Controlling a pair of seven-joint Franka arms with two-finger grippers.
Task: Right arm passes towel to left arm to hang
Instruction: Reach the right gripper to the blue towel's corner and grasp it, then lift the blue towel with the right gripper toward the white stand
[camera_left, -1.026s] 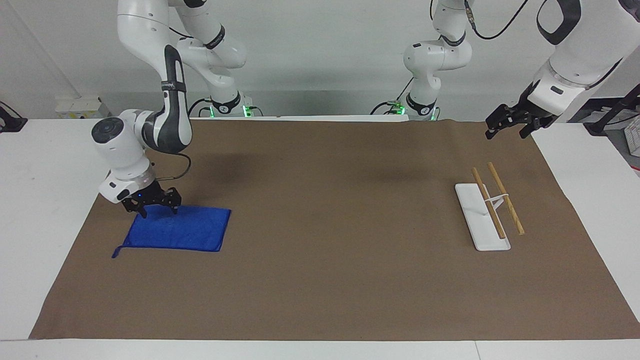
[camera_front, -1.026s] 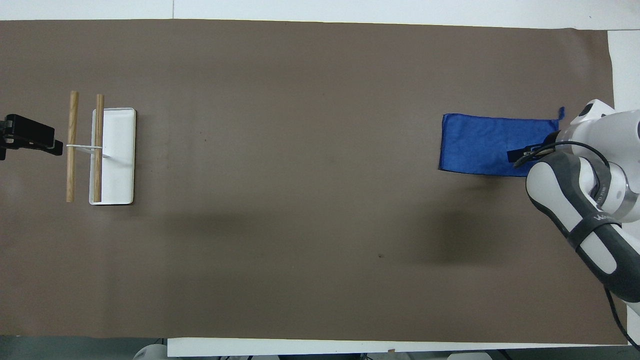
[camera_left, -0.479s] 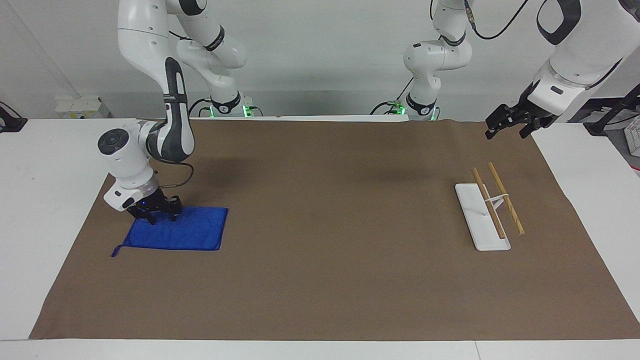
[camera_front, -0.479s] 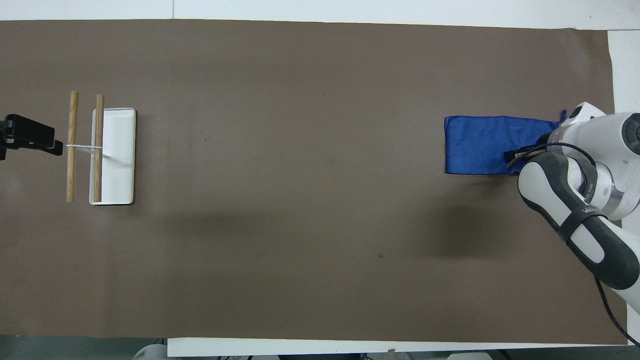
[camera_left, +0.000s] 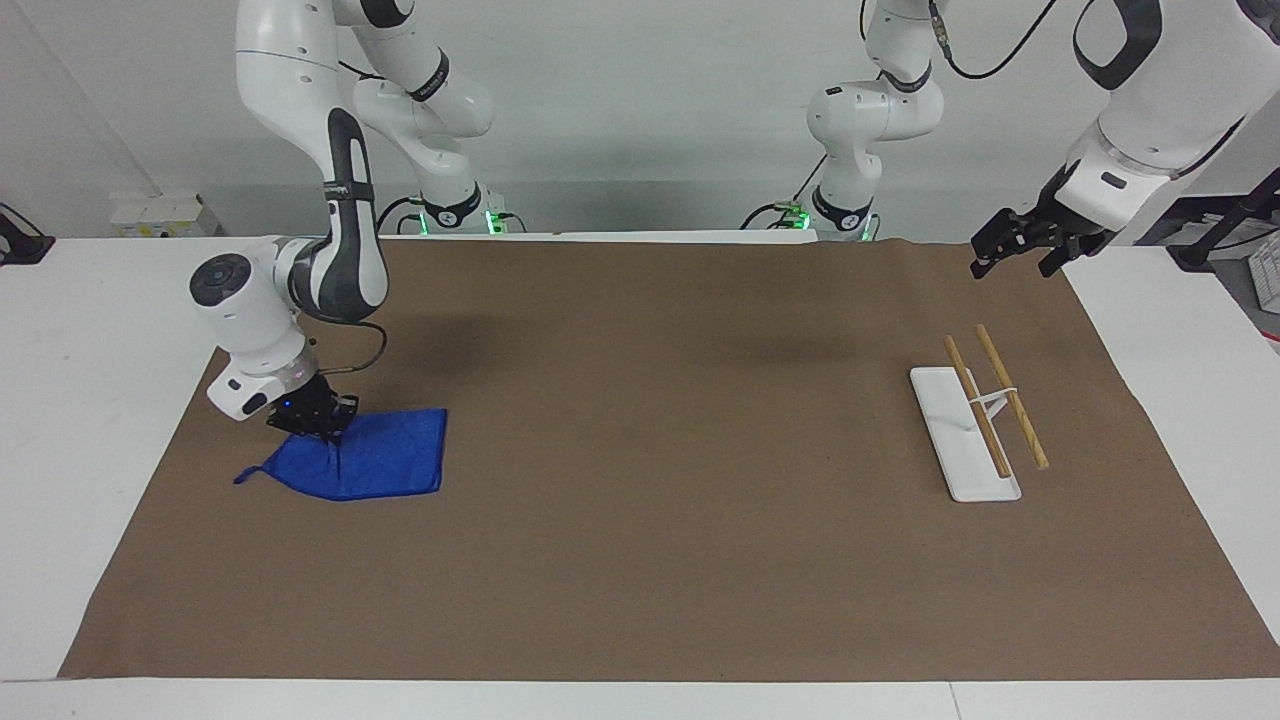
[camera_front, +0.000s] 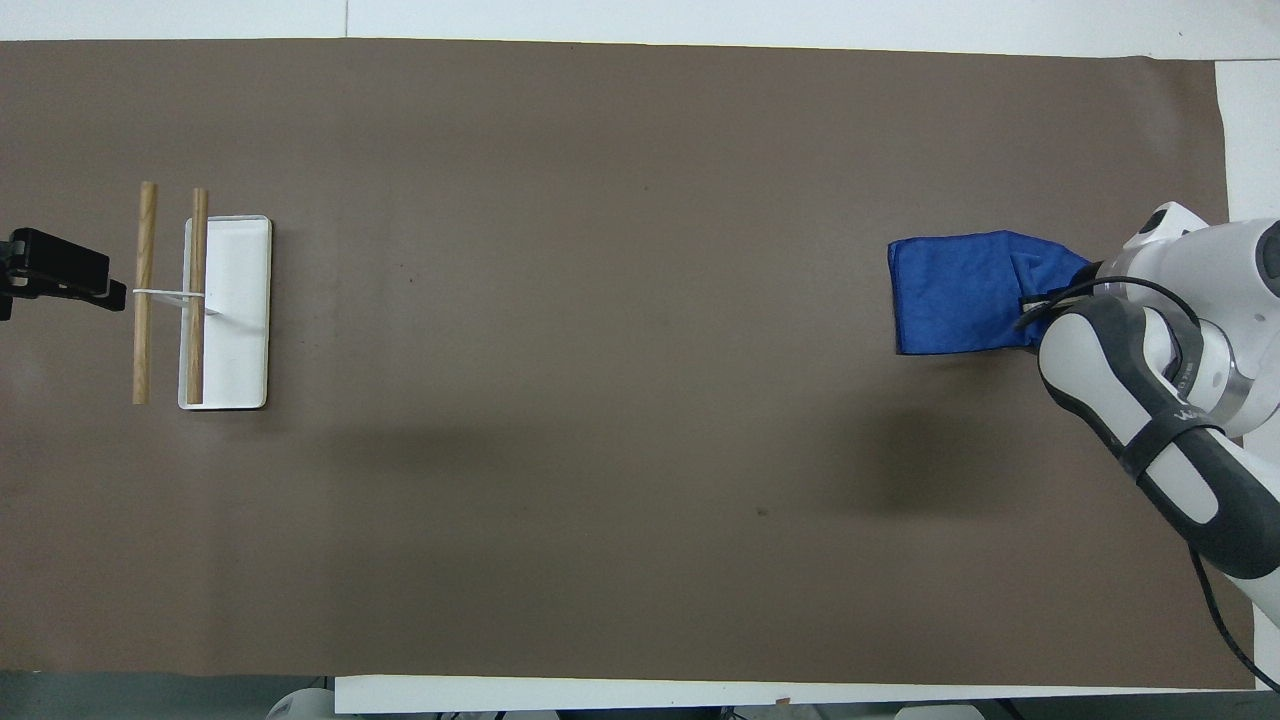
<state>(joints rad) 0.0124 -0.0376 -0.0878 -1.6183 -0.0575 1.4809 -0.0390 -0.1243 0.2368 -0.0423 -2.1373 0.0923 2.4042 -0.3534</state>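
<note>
The blue towel (camera_left: 375, 462) lies on the brown mat at the right arm's end of the table; it also shows in the overhead view (camera_front: 960, 295). My right gripper (camera_left: 312, 420) is shut on the towel's corner nearest the robots, and the cloth is bunched and tented there. In the overhead view the right gripper (camera_front: 1032, 305) is mostly hidden under its arm. My left gripper (camera_left: 1018, 243) waits in the air near the mat's edge at the left arm's end, by the rack; it also shows in the overhead view (camera_front: 50, 278).
A white rack (camera_left: 965, 435) with two wooden rails (camera_left: 1010, 395) stands on the mat at the left arm's end; it also shows in the overhead view (camera_front: 228, 310). The brown mat (camera_left: 680, 500) covers most of the white table.
The right gripper moved down and closed on the towel's corner; the flat towel has bunched and pulled in toward the gripper. The left arm has not moved.
</note>
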